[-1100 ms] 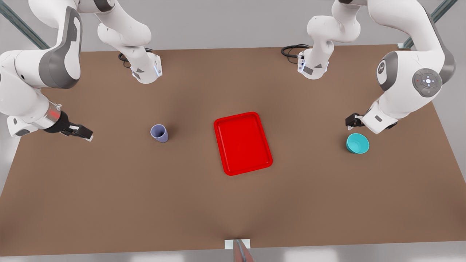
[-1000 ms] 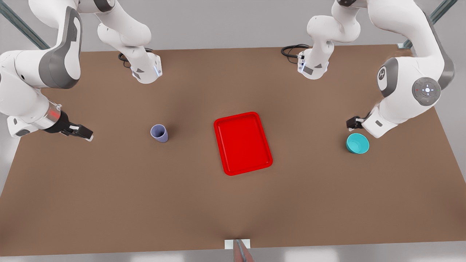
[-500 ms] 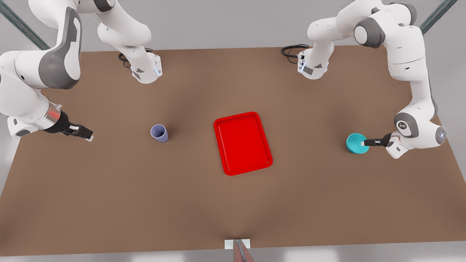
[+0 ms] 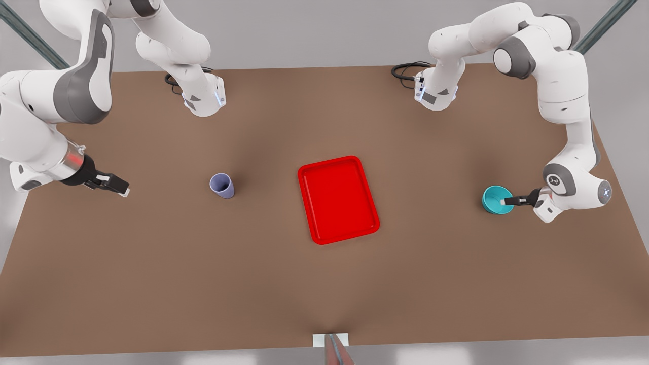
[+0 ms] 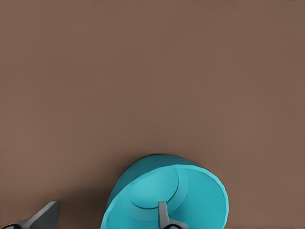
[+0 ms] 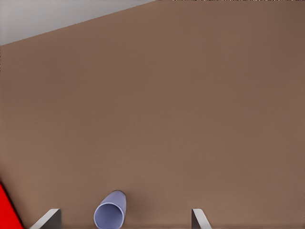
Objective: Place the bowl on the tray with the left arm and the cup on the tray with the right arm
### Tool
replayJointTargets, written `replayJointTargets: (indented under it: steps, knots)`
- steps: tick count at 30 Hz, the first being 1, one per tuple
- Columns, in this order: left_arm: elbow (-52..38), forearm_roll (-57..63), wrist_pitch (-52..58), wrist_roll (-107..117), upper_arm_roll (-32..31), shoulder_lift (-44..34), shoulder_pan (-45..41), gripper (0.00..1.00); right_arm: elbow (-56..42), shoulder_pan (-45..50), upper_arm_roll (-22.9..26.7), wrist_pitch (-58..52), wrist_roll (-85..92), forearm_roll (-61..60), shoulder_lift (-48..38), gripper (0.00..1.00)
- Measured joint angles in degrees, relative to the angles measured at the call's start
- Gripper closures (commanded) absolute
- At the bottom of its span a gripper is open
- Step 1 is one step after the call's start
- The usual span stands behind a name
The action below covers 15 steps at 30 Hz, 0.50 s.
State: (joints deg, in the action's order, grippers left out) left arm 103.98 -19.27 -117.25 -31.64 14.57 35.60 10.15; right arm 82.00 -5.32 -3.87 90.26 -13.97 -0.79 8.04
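left gripper [image 4: 507, 201]: you see it at the front view's right, low at the bowl's rim. Fingers spread, straddling the rim wall; in the left wrist view one finger [image 5: 164, 217] sits inside the bowl and the other [image 5: 45, 215] outside it. Not clamped, a clear gap on the outer side.
left arm [image 4: 568, 116]: reaches in from the far right base, elbow high, wrist bent down beside the bowl.
bowl [image 4: 496, 199]: teal, upright on the table at the front view's right, well apart from the tray. Left wrist view shows it [image 5: 167, 195] close up, open side toward the camera.
right gripper [image 4: 117, 187]: at the front view's left, above the table, pointing toward the cup but well apart from it. Fingers open; in the right wrist view you see both tips [image 6: 47, 218] wide apart with the cup between them, farther off.
right arm [image 4: 45, 101]: waiting at the left edge.
cup [image 4: 222, 185]: lavender, upright on the table, between the right gripper and the tray, nearer the tray's left side. Right wrist view shows its [image 6: 110, 214] open mouth.
tray [image 4: 312, 175]: red, mid-table, slightly rotated, nothing on it. A red corner [image 6: 7, 210] shows in the right wrist view.
table [image 4: 324, 284]: brown, carries all three items.
status: bowl and cup both off the tray.
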Motion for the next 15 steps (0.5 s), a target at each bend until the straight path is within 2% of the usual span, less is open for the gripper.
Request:
replayJointTargets:
  steps: [1, 2, 5, 7, 10, 15]
  knots:
    - [0.0, 0.0, 0.0, 0.0, 0.0, 0.1, 0.0, 0.42, 0.0, 0.0, 0.0, 0.1, 0.0, 0.0, 0.0, 0.0]
    - [0.0, 0.0, 0.0, 0.0, 0.0, 0.0, 0.0, 0.51, 0.0, 0.0, 0.0, 0.1, 0.0, 0.0, 0.0, 0.0]
    - [0.0, 0.0, 0.0, 0.1, -0.1, 0.1, 0.0, 0.52, 0.0, 0.0, 0.0, 0.1, 0.0, 0.0, 0.0, 0.0]
    - [0.0, 0.0, 0.0, 0.4, -0.1, 0.1, 0.0, 0.64, 0.0, 0.0, -0.1, 0.1, 0.0, 0.0, 0.1, 0.0]
    - [-0.1, 0.0, 0.0, 0.7, -0.2, 0.4, 0.0, 0.75, -0.1, 0.1, 0.0, 0.2, 0.0, 0.0, 0.0, 0.0]
    - [-0.1, -0.1, 0.0, 0.7, -0.2, 0.7, 0.0, 0.79, -0.1, 0.0, 0.0, 0.3, 0.0, 0.0, 0.0, 0.0]
